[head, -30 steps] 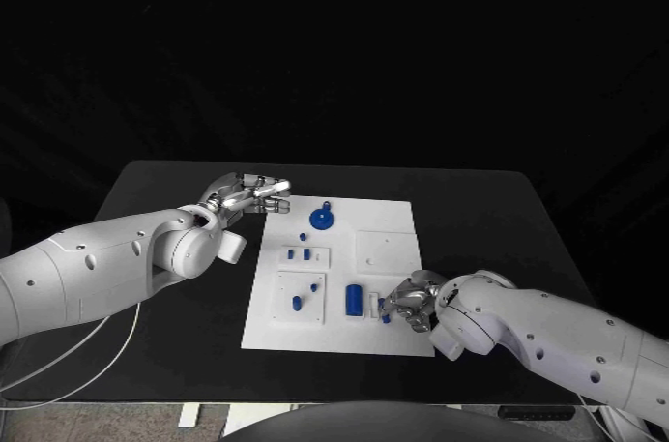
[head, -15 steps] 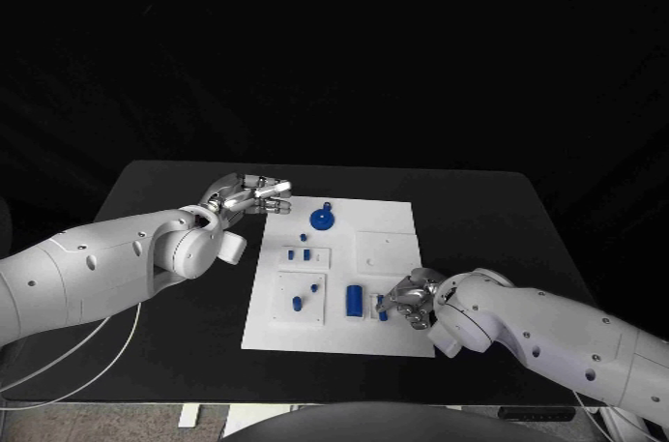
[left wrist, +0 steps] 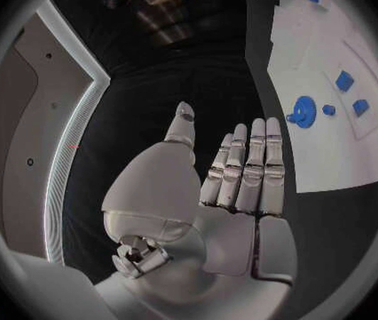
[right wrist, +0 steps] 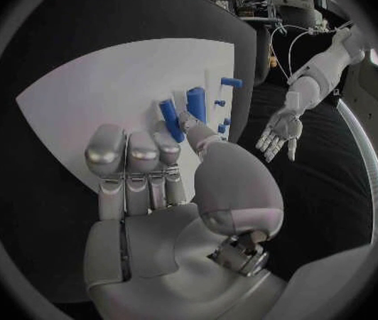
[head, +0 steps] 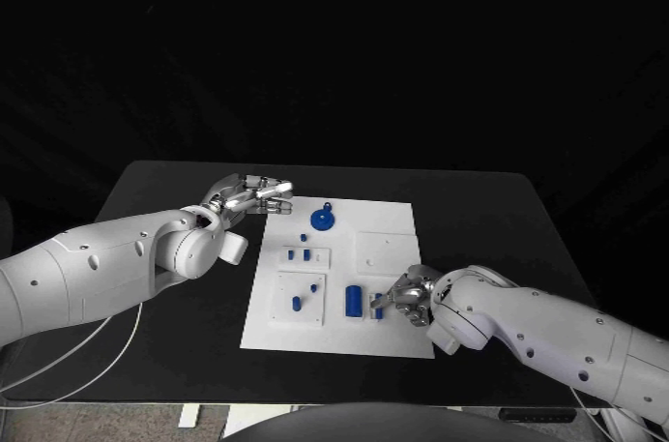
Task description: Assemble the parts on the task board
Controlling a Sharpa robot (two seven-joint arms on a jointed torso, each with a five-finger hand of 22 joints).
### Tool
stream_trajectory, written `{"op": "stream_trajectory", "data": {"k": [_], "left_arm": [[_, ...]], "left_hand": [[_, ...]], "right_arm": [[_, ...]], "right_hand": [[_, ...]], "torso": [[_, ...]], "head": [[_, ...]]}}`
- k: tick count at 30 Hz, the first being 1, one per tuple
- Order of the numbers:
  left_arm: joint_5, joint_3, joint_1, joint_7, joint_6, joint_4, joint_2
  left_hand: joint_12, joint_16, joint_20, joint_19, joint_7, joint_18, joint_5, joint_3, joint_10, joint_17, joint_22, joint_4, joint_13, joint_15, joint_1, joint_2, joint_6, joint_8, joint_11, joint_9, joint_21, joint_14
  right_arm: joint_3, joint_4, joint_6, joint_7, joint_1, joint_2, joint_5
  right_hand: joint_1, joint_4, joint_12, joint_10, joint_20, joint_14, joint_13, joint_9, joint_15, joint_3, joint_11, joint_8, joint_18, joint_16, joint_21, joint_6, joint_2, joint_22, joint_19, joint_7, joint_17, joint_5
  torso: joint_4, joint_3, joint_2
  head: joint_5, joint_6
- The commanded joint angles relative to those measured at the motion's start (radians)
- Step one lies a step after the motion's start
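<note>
Task board (head: 376, 268): white plate, flat at the middle of the black table (head: 488, 210), long side running away from the robot.
Parts: small blue pieces spread over the board. A gear-like round one (head: 324, 219) sits near the far edge; two little ones (head: 299, 254) on a raised square below it; two more on the next square toward the robot; a cylinder (head: 354, 301) lying on its side near the front edge.
Right hand (head: 406, 298): low over the board's front right part, just beside the cylinder. Its fingertips meet at a slim blue piece (right wrist: 170, 111). Whether that piece is pinched or merely touched, I cannot tell.
Left hand (head: 252, 194): above the table just off the board's far left corner, near the gear-like part. Fingers (left wrist: 253, 165) straight, lying side by side, thumb apart, holding nothing.
Contact: left hand apart from the board.
</note>
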Motion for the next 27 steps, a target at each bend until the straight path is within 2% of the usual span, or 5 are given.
{"op": "stream_trajectory", "data": {"k": [1, 13, 17, 22, 27], "left_arm": [[-0.005, 0.001, 0.0, 0.004, 0.015, 0.002, 0.002], [-0.006, 0.001, 0.0, 0.001, 0.015, 0.001, 0.003], [-0.007, 0.001, 0.0, 0.0, 0.016, 0.0, 0.004], [-0.007, 0.001, 0.0, 0.0, 0.016, 0.0, 0.004], [-0.007, 0.001, 0.0, -0.001, 0.016, 0.0, 0.004]], "left_hand": [[0.0, -0.004, 0.005, -0.004, -0.002, -0.003, -0.002, 0.0, -0.009, 0.0, -0.002, 0.002, 0.0, 0.001, -0.003, 0.001, -0.002, 0.0, 0.001, -0.001, -0.003, -0.003], [0.0, -0.004, 0.005, -0.004, -0.002, -0.003, -0.002, 0.0, -0.009, 0.0, -0.002, 0.002, 0.0, 0.001, -0.003, 0.001, -0.002, 0.0, 0.001, -0.001, -0.003, -0.003], [0.0, -0.004, 0.005, -0.004, -0.002, -0.003, -0.002, 0.0, -0.009, 0.0, -0.002, 0.002, 0.0, 0.001, -0.003, 0.001, -0.002, 0.0, 0.001, -0.001, -0.003, -0.003], [0.0, -0.004, 0.005, -0.004, -0.002, -0.003, -0.002, 0.0, -0.009, 0.0, -0.002, 0.002, 0.0, 0.001, -0.003, 0.001, -0.002, 0.0, 0.001, -0.001, -0.003, -0.003], [-0.001, -0.004, 0.006, -0.005, -0.002, -0.003, -0.003, 0.001, -0.01, 0.0, -0.002, 0.004, 0.0, 0.002, -0.003, 0.001, -0.001, 0.0, 0.001, -0.001, -0.003, -0.005]], "right_arm": [[0.001, 0.002, 0.033, 0.001, 0.003, 0.008, -0.056], [0.0, -0.001, 0.056, -0.004, 0.008, 0.018, -0.094], [0.0, -0.001, 0.064, -0.004, 0.009, 0.021, -0.109], [0.0, -0.001, 0.074, -0.004, 0.009, 0.024, -0.125], [-0.001, -0.003, 0.087, -0.004, 0.009, 0.029, -0.136]], "right_hand": [[0.009, 0.01, -0.009, 0.001, -0.004, 0.0, -0.003, -0.001, -0.008, -0.001, -0.004, 0.003, 0.002, -0.005, -0.002, 0.009, -0.005, 0.116, 0.013, 0.0, 0.0, -0.012], [0.016, 0.038, -0.014, 0.001, -0.006, 0.0, -0.011, -0.001, -0.01, -0.008, -0.006, 0.003, 0.0, -0.004, -0.006, 0.021, -0.019, 0.115, 0.013, -0.004, 0.001, -0.045], [0.027, 0.065, -0.014, 0.001, -0.006, -0.001, -0.013, -0.001, -0.009, -0.01, -0.005, 0.003, 0.0, -0.006, -0.007, 0.021, -0.039, 0.115, 0.013, -0.004, 0.001, -0.054], [0.03, 0.07, -0.015, 0.001, -0.005, 0.0, -0.014, -0.001, -0.009, -0.013, -0.005, 0.003, 0.0, -0.006, -0.008, 0.021, -0.042, 0.115, 0.012, -0.003, 0.001, -0.07], [0.038, 0.091, -0.016, 0.0, -0.005, 0.0, -0.016, -0.001, -0.008, -0.015, -0.004, 0.003, 0.0, -0.008, -0.009, 0.021, -0.053, 0.115, 0.012, -0.002, 0.0, -0.087]], "torso": [[-0.0001, 0.0005, 0.0], [-0.0011, 0.0005, 0.0], [-0.0008, 0.0005, 0.0], [-0.0001, 0.0007, 0.0], [-0.0002, 0.0004, 0.0]], "head": [[0.001, -0.002], [0.006, -0.003], [0.008, -0.006], [0.008, -0.007], [0.011, -0.009]]}}
